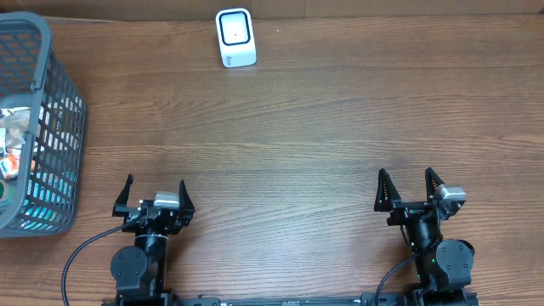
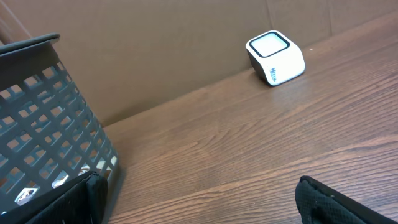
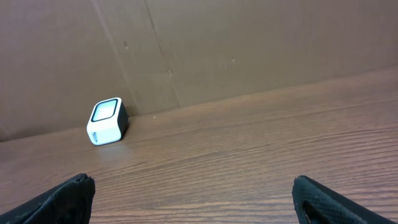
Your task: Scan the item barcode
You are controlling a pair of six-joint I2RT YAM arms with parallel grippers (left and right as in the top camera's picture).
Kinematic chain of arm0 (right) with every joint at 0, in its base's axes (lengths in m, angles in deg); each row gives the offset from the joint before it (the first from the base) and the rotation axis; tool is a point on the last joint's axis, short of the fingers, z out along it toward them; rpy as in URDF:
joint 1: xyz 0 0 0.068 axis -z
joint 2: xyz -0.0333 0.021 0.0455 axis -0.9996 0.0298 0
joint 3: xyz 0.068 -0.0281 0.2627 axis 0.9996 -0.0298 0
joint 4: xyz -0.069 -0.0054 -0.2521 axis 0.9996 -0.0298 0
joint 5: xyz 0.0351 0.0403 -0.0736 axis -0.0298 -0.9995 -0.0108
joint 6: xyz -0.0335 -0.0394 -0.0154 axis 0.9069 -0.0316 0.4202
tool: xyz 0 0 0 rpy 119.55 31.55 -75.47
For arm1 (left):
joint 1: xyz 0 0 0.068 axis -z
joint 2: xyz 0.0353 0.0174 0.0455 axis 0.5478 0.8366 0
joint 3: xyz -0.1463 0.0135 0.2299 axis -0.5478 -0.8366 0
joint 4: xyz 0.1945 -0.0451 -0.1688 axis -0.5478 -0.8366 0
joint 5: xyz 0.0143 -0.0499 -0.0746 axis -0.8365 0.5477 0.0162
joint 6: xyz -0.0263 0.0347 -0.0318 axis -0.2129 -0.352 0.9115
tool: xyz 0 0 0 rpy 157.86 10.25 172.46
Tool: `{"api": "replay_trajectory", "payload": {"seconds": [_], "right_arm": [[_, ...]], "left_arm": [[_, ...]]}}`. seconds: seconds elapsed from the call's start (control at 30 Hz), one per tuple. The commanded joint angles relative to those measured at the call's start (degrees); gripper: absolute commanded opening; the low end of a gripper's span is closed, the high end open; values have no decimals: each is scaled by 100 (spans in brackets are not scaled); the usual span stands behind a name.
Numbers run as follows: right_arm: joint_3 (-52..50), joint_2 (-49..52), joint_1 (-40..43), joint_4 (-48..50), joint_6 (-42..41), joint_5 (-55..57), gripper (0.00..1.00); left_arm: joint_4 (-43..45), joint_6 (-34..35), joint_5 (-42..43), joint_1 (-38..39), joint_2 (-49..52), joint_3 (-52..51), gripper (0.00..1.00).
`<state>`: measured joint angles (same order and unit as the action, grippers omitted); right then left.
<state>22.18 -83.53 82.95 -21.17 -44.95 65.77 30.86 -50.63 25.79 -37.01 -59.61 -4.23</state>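
Nothing is in hand, so by the look of things the task stands at its very first step. The left gripper [image 1: 155,189] and the right gripper [image 1: 406,183] both sit at the near edge of the surface [image 1: 297,136], fingers spread wide apart and holding nothing. Both are well away from anything they could pick up. The scanner [image 1: 235,37], a small white block with a dark-framed window on top, stands at the far edge against a brown cardboard backing, roughly midway between the two arms. Both wrist views show it across bare wood. The packaged items [image 1: 12,127] lie inside the grey mesh basket [image 1: 72,93] at the far left of the surface, on the left arm's side. Only a glimpse of wrappers and a round lid shows through the mesh and over the rim, so which one is meant, and where its barcode lies, cannot be told. The next move most likely falls to the left arm. It would need to reach up and over the tall rim, come down among the goods, and close on a single piece without snagging the mesh. Carrying that piece to the scanner would then call for turning its barcode toward the window.
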Motion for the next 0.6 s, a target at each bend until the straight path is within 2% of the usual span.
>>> {"api": "replay_trajectory", "payload": {"seconds": [0.0, 0.4, 0.57], "right_arm": [[-59, -63, -20, 31, 44, 13, 100], [-59, -63, -20, 31, 44, 13, 100], [-59, -63, -20, 31, 44, 13, 100]], "left_arm": [[44, -140, 83, -33, -63, -28, 99], [46, -254, 96, -33, -61, -28, 100], [37, -140, 376, -33, -61, -26, 100]]}}
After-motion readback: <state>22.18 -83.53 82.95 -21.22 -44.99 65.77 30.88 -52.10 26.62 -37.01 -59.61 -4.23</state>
